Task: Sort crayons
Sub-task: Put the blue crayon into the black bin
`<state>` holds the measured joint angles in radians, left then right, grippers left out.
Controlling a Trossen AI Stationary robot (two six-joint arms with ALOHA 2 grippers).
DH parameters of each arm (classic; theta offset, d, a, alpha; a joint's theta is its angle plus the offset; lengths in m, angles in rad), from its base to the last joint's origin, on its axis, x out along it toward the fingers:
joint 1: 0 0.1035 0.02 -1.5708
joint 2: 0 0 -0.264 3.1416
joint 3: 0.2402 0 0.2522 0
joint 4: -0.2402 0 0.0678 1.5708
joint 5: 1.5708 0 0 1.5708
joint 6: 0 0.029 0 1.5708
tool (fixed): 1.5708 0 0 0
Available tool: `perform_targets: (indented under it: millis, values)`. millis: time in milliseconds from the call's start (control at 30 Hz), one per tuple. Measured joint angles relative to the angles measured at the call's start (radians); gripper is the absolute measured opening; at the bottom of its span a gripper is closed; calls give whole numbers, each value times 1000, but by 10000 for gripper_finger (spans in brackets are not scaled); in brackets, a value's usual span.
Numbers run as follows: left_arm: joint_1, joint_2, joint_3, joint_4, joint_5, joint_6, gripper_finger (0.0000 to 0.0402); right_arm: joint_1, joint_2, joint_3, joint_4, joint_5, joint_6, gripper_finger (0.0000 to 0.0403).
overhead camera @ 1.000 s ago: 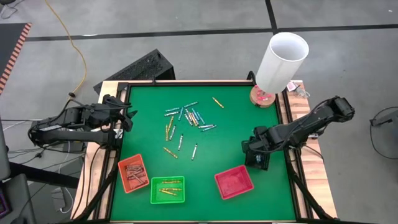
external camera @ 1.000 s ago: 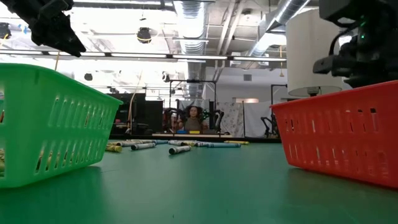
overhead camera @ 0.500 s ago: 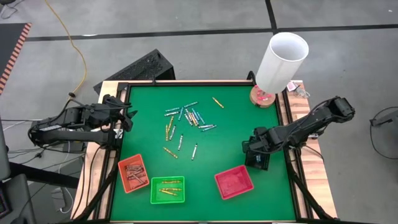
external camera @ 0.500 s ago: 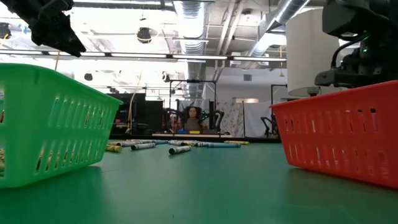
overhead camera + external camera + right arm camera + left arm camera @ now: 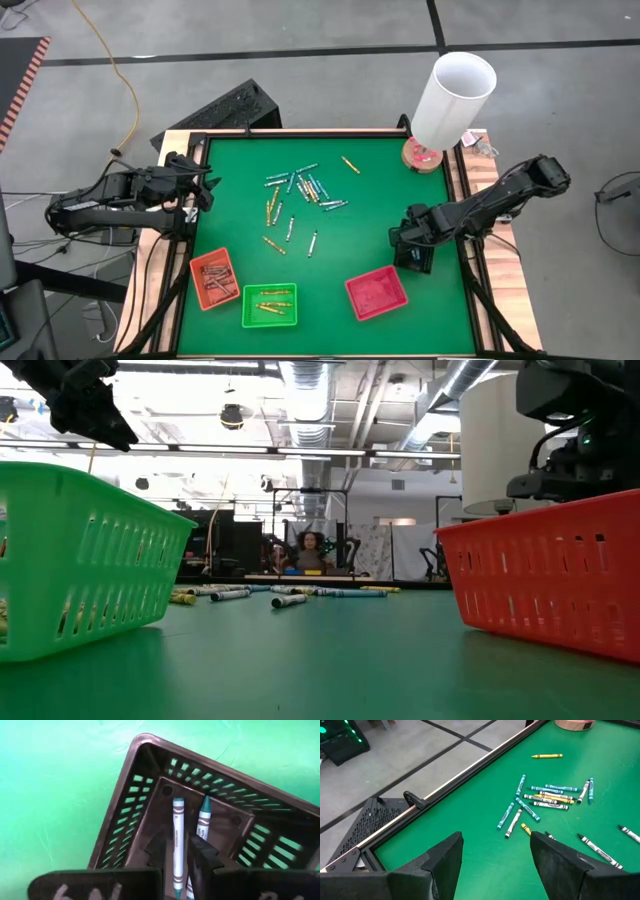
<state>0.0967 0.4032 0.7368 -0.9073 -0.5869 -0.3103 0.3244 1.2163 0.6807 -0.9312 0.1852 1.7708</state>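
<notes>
Hovering over the black tray, the right gripper has its jaws slightly apart around a blue crayon (seemingly mid-release). Left gripper, jaws wide, waits by the bench edge. Loose crayons mid-bench: light, stiff, waxy; pinch mid-length.

Two dark jointed arms; left gripper fingers broad, black, wedge-shaped; white scrawl on right gripper base
</notes>
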Motion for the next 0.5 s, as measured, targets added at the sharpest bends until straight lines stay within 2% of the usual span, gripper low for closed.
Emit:
perform_targets:
  millis: [100,300,400,500]
  values:
    - [0,0,0,0,0,0,223,-1,0,33,-12,0,-24,69]
    - [0,0,0,0,0,-1,223,-40,-1,167,-38,0,-192,69]
    - [0,0,0,0,0,-5,223,-76,-1,244,-22,17,-391,69]
    - [0,0,0,0,0,-5,223,-109,-2,303,60,55,-684,69]
